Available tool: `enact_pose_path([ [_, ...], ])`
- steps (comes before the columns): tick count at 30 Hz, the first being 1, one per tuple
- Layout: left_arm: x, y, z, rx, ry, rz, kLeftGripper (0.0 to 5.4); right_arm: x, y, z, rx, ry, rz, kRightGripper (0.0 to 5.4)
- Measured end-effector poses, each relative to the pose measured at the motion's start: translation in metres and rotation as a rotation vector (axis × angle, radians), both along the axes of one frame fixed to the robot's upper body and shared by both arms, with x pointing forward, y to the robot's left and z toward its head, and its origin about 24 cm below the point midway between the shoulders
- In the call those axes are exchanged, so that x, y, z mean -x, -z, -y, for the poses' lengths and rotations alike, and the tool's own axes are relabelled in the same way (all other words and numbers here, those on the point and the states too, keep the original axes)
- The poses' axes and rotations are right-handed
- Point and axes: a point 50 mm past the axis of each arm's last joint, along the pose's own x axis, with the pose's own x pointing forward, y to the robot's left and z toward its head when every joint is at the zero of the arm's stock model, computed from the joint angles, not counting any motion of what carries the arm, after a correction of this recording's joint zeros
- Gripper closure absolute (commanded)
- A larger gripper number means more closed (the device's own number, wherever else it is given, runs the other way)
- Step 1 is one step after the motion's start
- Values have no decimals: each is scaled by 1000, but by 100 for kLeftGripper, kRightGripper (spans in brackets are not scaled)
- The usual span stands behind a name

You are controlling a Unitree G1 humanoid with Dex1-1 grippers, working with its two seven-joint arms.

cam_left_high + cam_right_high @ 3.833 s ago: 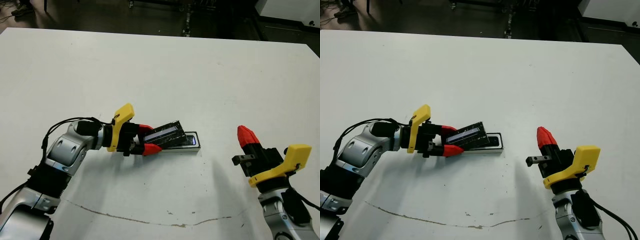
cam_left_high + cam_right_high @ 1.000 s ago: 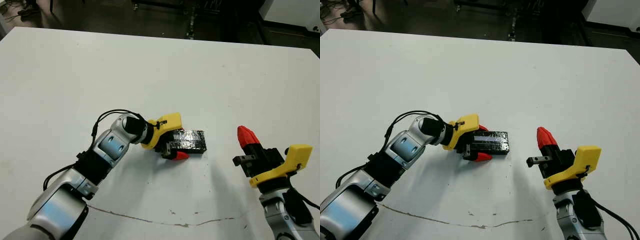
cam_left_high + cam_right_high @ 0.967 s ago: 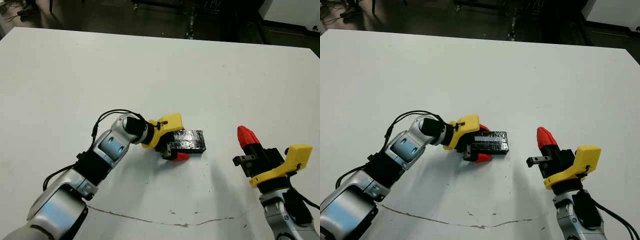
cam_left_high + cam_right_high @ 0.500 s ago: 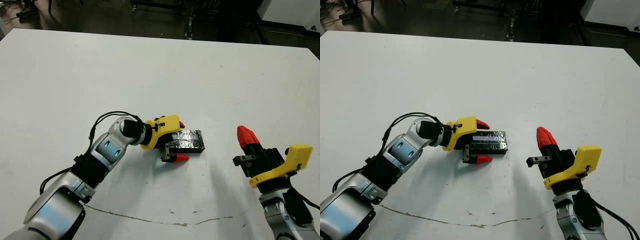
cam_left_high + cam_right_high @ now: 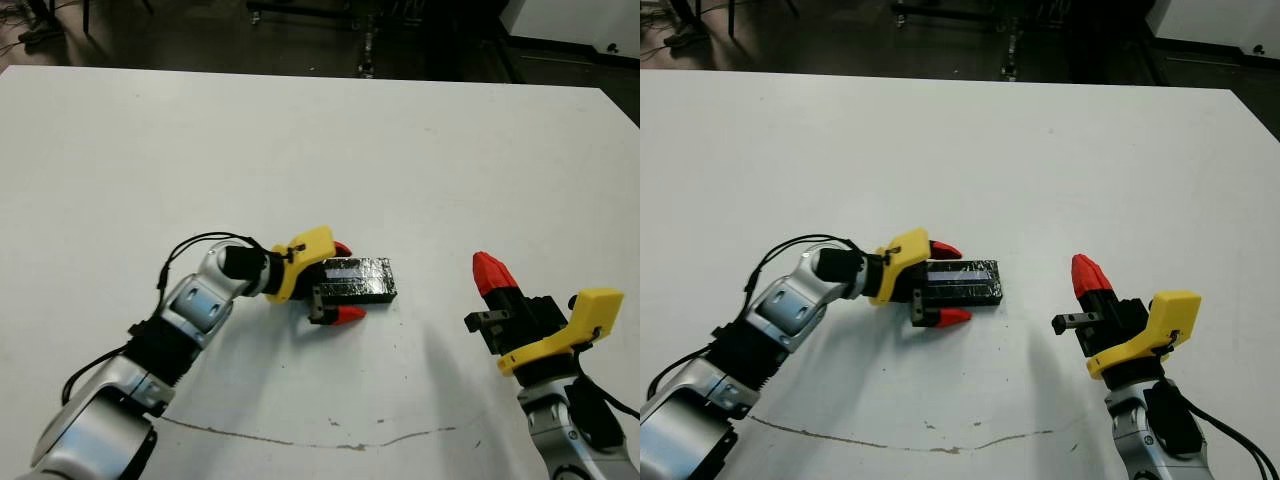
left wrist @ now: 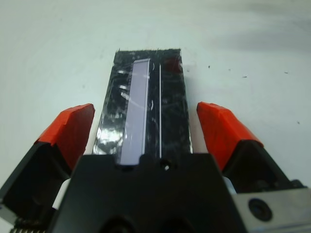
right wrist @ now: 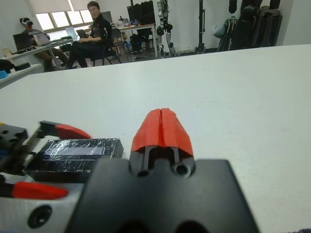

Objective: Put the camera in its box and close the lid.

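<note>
The lid [image 5: 358,277], a glossy black cover with a pale stripe, lies flat on the white table [image 5: 300,140] near its middle. It covers the box, so only a dark side wall shows beneath it. The camera is hidden. My left gripper [image 5: 344,282] is open, and its red fingertips [image 6: 73,127] stand on either side of the lid's [image 6: 146,109] near end with a gap on each side. My right gripper [image 5: 488,272] is shut and holds nothing, a hand's width to the right of the lid. The right wrist view shows its shut tips [image 7: 163,125] with the lid [image 7: 77,151] off to one side.
A thin brown scratch [image 5: 330,440] runs across the table near the front edge. Beyond the far edge is a dark floor with equipment stands. Two people [image 7: 92,34] sit at desks far behind the table in the right wrist view.
The lid went from held tilted over the white-lined box to lying flat on it. The left gripper moved right and down, then opened. The right arm has not moved.
</note>
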Motion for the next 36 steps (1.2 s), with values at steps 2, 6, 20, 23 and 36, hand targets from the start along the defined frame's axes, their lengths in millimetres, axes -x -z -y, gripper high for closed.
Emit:
enact_pose_path([
  [2,1,-2,-12,-3,-18,-5,1,0,0,0,0,-1,1,540],
  [6,6,-8,-36,-22,-65,-19,1,-1,-1,-1,0,-4,4,540],
  [20,17,-23,-85,-45,-216,-7,1,-3,-2,-2,0,-9,7,540],
  [23,20,-35,-93,-6,-270,22,1,-3,-2,-2,1,-10,4,540],
  [36,43,-82,-46,586,-637,248,160,-3,-1,-2,3,-12,1,540],
])
